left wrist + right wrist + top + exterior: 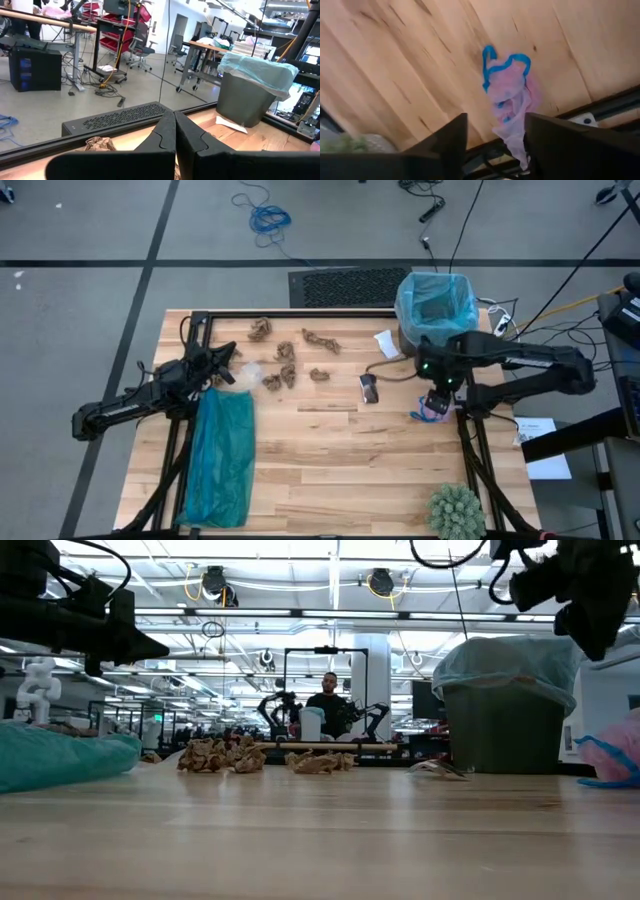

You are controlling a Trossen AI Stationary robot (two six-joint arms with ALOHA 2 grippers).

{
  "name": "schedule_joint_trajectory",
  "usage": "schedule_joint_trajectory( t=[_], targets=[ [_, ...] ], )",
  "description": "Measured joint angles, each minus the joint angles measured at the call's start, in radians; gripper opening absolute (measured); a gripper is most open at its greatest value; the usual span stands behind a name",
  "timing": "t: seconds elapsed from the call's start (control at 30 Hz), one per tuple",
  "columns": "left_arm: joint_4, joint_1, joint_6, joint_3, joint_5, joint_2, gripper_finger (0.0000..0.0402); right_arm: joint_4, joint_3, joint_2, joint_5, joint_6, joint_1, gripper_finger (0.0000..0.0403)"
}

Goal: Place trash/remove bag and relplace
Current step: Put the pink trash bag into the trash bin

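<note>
The dark bin (436, 330) stands at the table's far right, lined with the pale blue bag (435, 300), whose edge is folded over the rim (260, 70). Brown scraps (290, 360) lie spread mid-table, with a white paper wad (385, 343) and a dark wrapper (369, 388) to their right. My right gripper (496, 120) hangs open above a pink plastic piece with a blue rim (510, 95) on the table near the right edge, touching nothing. My left gripper (175, 132) is shut and empty, held above the table's left part near the scraps.
A darker teal bag (222, 455) lies flat along the table's left side, with a clear plastic bit (247, 372) at its far end. A spiky green ball (457, 512) sits at the near right corner. Papers (545, 450) lie off the right edge.
</note>
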State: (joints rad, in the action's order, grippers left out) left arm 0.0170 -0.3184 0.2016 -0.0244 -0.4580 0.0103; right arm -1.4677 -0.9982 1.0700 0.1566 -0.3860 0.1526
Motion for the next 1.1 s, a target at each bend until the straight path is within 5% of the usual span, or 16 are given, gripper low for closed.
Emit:
schedule_joint_trajectory(
  t=[0.23, 0.47, 0.73, 0.87, 1.03, 1.1],
  targets=[
    [0.000, 0.000, 0.000, 0.000, 0.000, 0.000, 0.0000, 0.091, 0.150, 0.041, -0.020, -0.104, -0.103, 0.0241],
    [0.000, 0.000, 0.000, 0.000, 0.000, 0.000, 0.0000, 0.227, 0.225, 0.077, -0.173, -0.224, -0.141, 0.0233],
    [0.000, 0.000, 0.000, 0.000, 0.000, 0.000, 0.0000, 0.317, 0.311, 0.162, -0.151, -0.324, -0.142, 0.0207],
    [0.000, 0.000, 0.000, 0.000, 0.000, 0.000, 0.0000, 0.339, 0.347, 0.195, -0.139, -0.360, -0.142, 0.0164],
    [0.000, 0.000, 0.000, 0.000, 0.000, 0.000, 0.0000, 0.493, 0.342, 0.201, 0.012, -0.373, -0.141, 0.0034],
    [0.000, 0.000, 0.000, 0.000, 0.000, 0.000, 0.0000, 0.554, 0.318, 0.201, 0.043, -0.399, -0.144, 0.0013]
  ],
)
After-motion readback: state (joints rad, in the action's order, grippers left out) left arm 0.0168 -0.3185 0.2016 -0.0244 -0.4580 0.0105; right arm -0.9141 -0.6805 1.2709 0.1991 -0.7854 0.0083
